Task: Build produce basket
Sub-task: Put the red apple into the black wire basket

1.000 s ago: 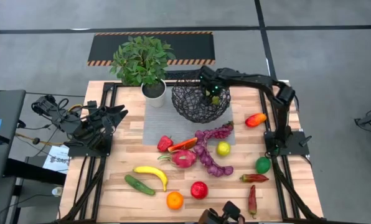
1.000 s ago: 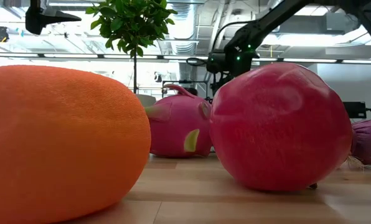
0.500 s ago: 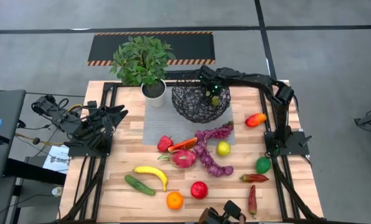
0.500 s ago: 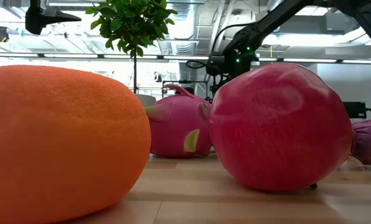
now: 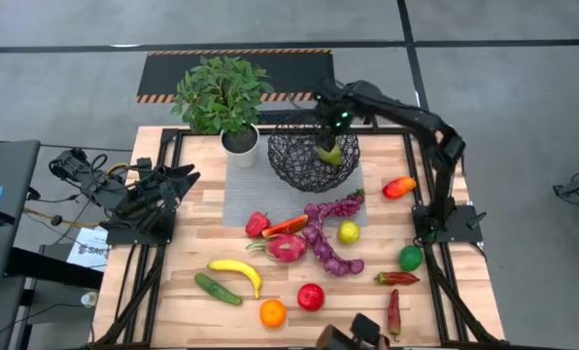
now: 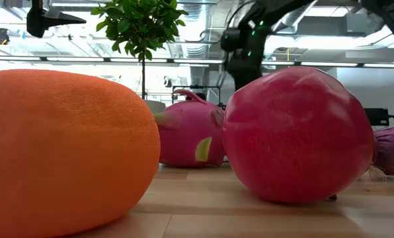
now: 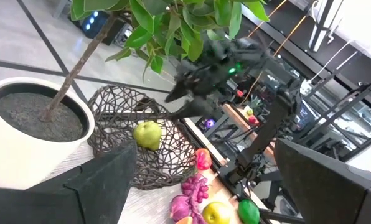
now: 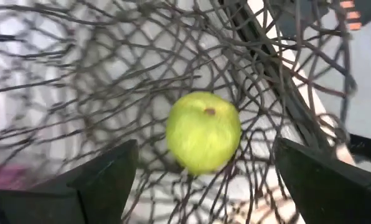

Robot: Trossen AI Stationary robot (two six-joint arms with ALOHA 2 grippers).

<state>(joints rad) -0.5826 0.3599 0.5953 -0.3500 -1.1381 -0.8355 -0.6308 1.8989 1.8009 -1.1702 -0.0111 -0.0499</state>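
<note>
The round black wire basket [image 5: 313,161] is sitting just beside the white potted leafy plant [image 5: 223,100], on the grey mat [image 5: 239,194]. A yellow-green toy pear [image 8: 203,132] is lying alone inside the basket, against its wire wall. The right gripper [image 5: 331,123] is hovering above the basket, its two dark fingers [image 8: 104,176] spread wide and holding nothing. The left gripper [image 5: 185,175] is waiting beside the plant, fingers apart and empty. The other toy fruits and vegetables [image 5: 309,238] are lying scattered on the wooden table [image 5: 187,248], near the basket's front.
</note>
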